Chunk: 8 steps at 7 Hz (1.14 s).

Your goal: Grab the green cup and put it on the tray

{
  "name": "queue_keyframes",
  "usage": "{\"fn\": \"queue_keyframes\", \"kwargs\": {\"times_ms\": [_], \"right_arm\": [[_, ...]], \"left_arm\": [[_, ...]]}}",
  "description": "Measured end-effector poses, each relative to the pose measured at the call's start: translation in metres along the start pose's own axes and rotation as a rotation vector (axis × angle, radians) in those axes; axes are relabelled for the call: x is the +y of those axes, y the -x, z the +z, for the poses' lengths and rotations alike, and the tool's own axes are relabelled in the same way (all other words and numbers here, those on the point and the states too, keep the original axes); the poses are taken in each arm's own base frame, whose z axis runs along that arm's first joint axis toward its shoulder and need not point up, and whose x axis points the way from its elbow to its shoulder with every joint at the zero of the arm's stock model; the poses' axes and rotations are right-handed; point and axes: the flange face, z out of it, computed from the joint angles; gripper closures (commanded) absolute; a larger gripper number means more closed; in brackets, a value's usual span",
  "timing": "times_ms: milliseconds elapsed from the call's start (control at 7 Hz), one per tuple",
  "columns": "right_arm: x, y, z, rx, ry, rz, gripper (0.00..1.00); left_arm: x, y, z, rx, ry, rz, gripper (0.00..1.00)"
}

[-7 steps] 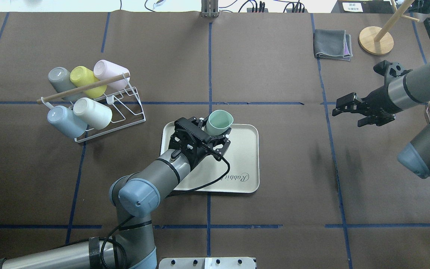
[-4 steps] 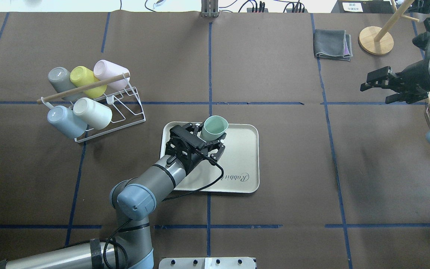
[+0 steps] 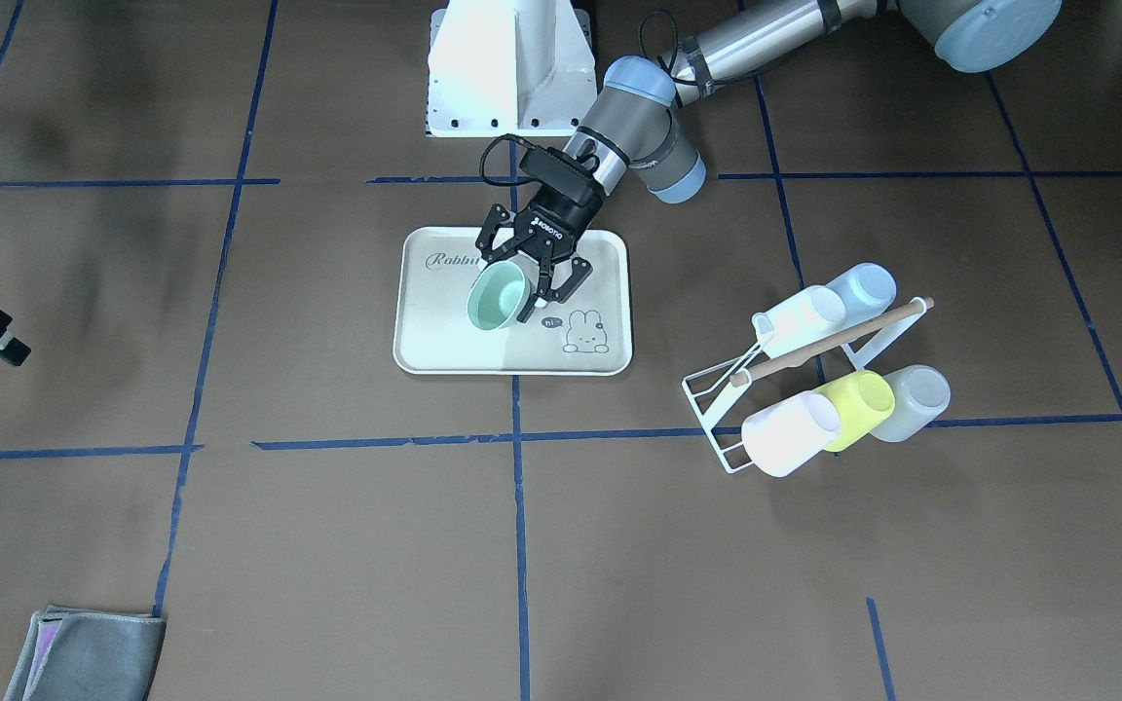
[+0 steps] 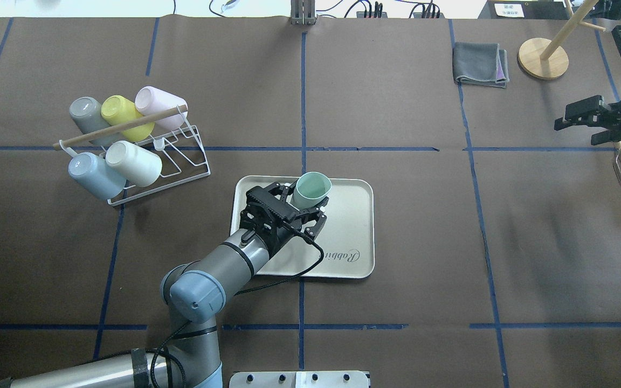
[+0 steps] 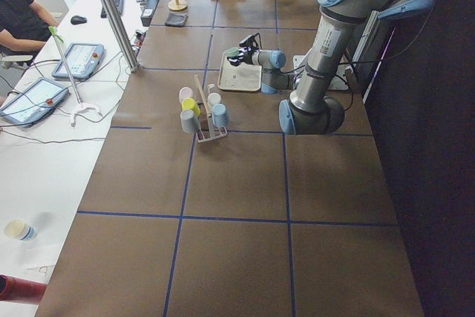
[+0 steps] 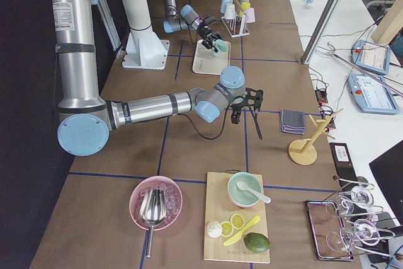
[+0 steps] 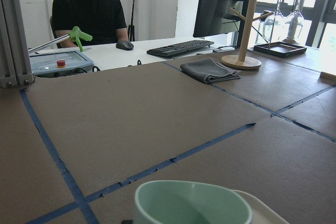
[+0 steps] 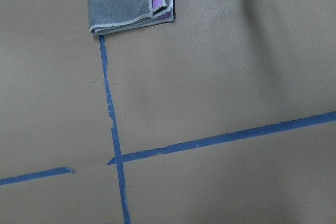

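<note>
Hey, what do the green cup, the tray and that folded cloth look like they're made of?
Green cup: probably plastic; even matte mint colour, thin smooth rim.
Tray: likely plastic too; cream, faint sheen, moulded rounded corners.
Cloth: fabric, perhaps microfibre; grey over purple, folded soft, stitched edge.

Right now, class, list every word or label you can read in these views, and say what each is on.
"Rabbit": script on the tray.
"hi~": bubble beside the bunny drawing.
"ROBOTIQ": small, on the left gripper.
White label: too small to read.
</note>
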Motion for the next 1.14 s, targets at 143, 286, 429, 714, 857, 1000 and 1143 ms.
{"fn": "queue_keyframes", "kwargs": {"times_ms": [143,286,429,714,857,1000,1143], "right_arm": [[0.001,-0.001,0.000,0.001,0.002,0.000,0.00],[0.001,-0.001,0.000,0.001,0.003,-0.001,0.00],[0.001,-0.001,0.001,0.001,0.004,-0.002,0.00],[0.002,-0.001,0.002,0.002,0.005,-0.001,0.00],[0.002,-0.002,0.002,0.003,0.006,0.000,0.00],[0.002,-0.002,0.002,0.003,0.006,0.000,0.00],[0.001,-0.002,0.002,0.003,0.006,0.000,0.00]], "left_arm": [[0.001,-0.001,0.000,0.001,0.002,0.002,0.00],[0.002,-0.001,-0.001,0.001,0.003,0.004,0.00],[0.002,-0.001,-0.001,0.002,0.005,0.006,0.00],[0.004,-0.004,-0.002,0.007,0.010,0.008,0.00],[0.000,-0.006,-0.004,0.014,0.005,0.013,0.00],[-0.012,-0.009,-0.010,0.025,-0.009,0.028,0.00],[-0.035,-0.012,-0.022,0.037,-0.021,0.058,0.00]]}}
